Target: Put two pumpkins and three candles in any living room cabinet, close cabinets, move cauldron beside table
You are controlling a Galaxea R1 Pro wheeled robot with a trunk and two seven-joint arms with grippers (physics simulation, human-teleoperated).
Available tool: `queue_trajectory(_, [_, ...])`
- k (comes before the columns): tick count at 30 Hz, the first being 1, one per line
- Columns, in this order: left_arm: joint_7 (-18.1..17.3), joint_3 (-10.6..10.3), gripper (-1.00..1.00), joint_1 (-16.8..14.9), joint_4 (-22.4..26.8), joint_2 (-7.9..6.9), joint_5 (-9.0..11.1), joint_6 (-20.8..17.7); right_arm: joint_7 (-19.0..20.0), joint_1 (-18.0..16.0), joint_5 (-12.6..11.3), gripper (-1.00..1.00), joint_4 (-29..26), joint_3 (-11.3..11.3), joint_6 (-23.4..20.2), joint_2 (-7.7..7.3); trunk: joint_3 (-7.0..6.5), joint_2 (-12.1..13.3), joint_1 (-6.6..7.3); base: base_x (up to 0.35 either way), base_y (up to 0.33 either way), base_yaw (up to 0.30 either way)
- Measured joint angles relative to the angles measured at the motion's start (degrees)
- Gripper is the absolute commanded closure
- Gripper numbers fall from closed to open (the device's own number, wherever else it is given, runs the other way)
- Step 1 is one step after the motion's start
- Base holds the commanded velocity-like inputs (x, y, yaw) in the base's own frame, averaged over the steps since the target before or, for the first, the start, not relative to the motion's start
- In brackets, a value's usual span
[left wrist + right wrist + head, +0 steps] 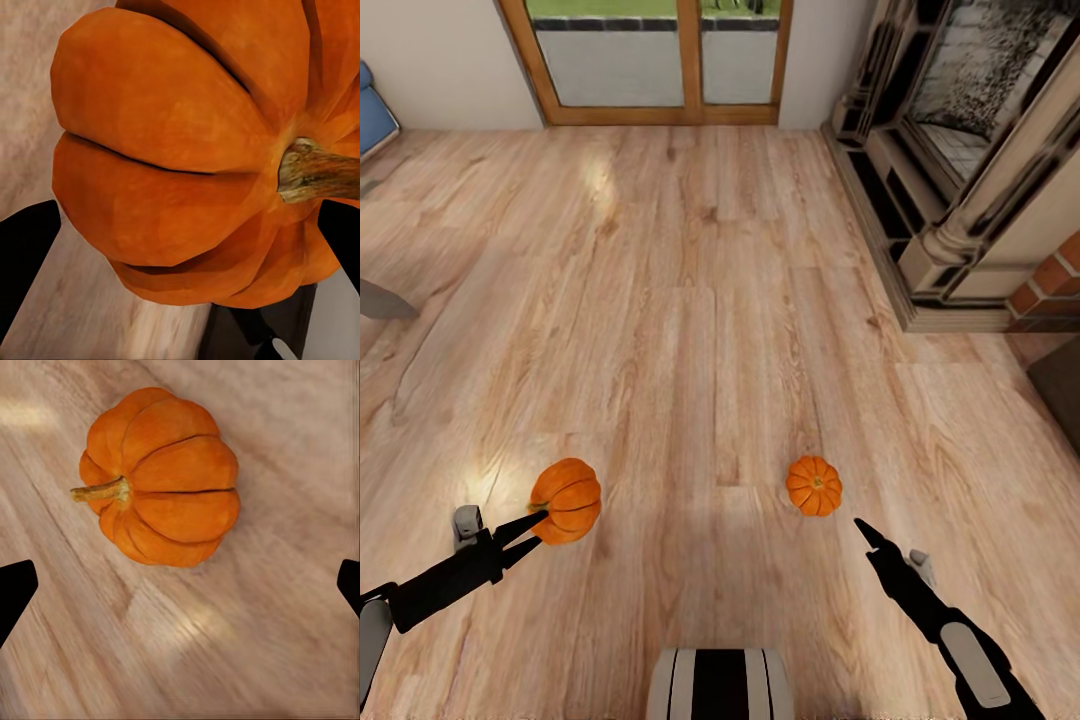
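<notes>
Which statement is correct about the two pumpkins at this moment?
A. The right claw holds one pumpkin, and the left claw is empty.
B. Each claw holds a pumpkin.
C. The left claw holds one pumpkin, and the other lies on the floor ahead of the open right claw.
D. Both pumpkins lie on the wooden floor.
C: the left claw is shut on one pumpkin; the other pumpkin lies on the floor, beyond the open right claw.

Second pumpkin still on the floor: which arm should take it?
The right. The right gripper is open and empty, close to the floor pumpkin, which lies ahead between its fingers in the wrist view. The left gripper already holds a pumpkin.
</notes>
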State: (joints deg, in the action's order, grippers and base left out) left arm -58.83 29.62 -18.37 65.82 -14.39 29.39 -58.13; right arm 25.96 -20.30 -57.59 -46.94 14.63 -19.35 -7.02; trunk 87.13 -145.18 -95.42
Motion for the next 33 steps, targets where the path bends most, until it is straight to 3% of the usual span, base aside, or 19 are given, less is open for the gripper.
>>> queue_trajectory(9, [0.0, 0.0, 1.0, 0.0, 0.0, -0.02, 0.0, 0.0, 0.7, 0.0, 0.0, -1.0, 0.0, 0.0, -0.4, 0.12, 1.99, -0.1, -0.23, 0.0, 0.0, 0.0])
queue_trajectory(17, [-0.3, 0.1, 1.0, 0.0, 0.4, 0.05, 0.1, -0.1, 2.2, 0.0, 0.0, -1.0, 0.9, 0.0, -0.4, 0.15, 2.0, -0.1, -0.23, 0.01, 0.0, 0.0])
queue_trajectory(23, [-0.7, 0.1, 1.0, 0.0, 0.5, 0.02, 0.2, -0.1, 4.2, 0.0, 0.1, -1.0, 3.1, 0.0, -0.4, 0.08, 2.0, -0.1, -0.23, 0.157, 0.0, 0.0])
queue_trajectory(33, [-0.7, 0.0, 1.0, 0.0, 0.5, 0.01, 0.0, 0.0, 4.4, 0.0, 0.1, -1.0, 3.3, 0.0, -0.4, 0.08, 2.0, -0.1, -0.23, 0.193, 0.007, 0.0])
